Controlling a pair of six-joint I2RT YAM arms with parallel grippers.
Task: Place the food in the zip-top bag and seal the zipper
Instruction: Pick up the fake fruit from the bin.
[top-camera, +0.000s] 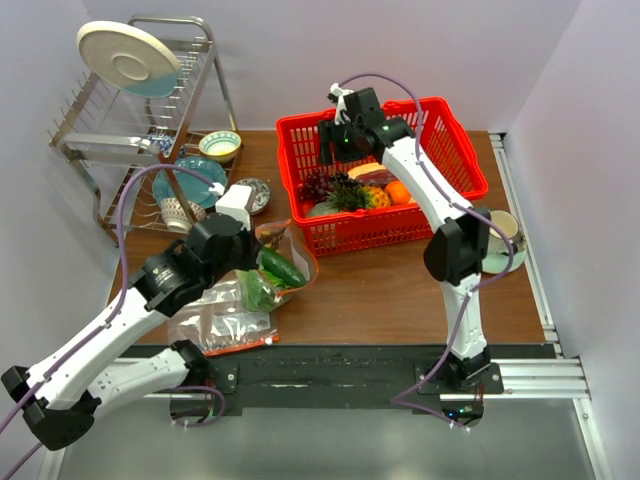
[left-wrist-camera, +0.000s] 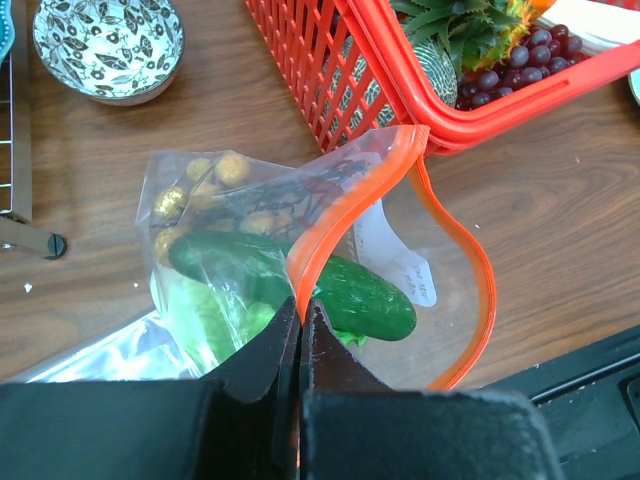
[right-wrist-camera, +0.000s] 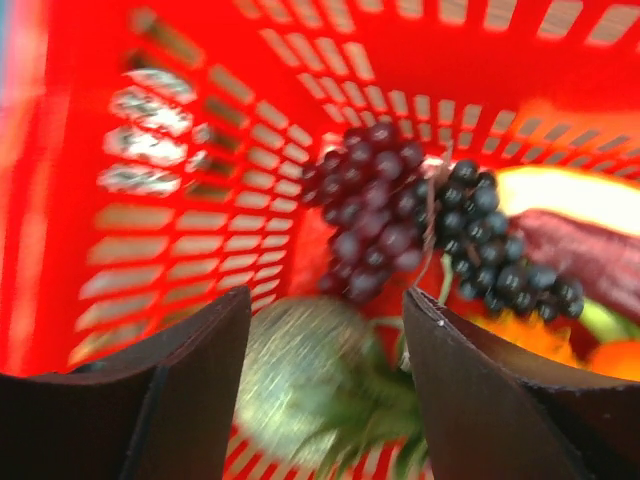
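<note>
My left pincer (left-wrist-camera: 300, 315) clenches the zipper (left-wrist-camera: 345, 215) of the zip-top bag (left-wrist-camera: 190, 205) — cucumber (left-wrist-camera: 355, 295) inside, just beside the red basket (left-wrist-camera: 400, 95). My right pincer (right-wrist-camera: 325, 385) is released, above the basket's grapes (right-wrist-camera: 380, 220).

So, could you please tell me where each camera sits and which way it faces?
Top external: fixed above and behind the arms, looking down at the table; left arm and right arm show, bases at bottom.
Left wrist: on the left arm, looking down past the left tool, shut on the zipper of the zip-top bag holding the cucumber.
Right wrist: on the right arm, looking down through the open right tool into the red basket at the grapes.
Shared: basket and grapes appear in all three.
</note>
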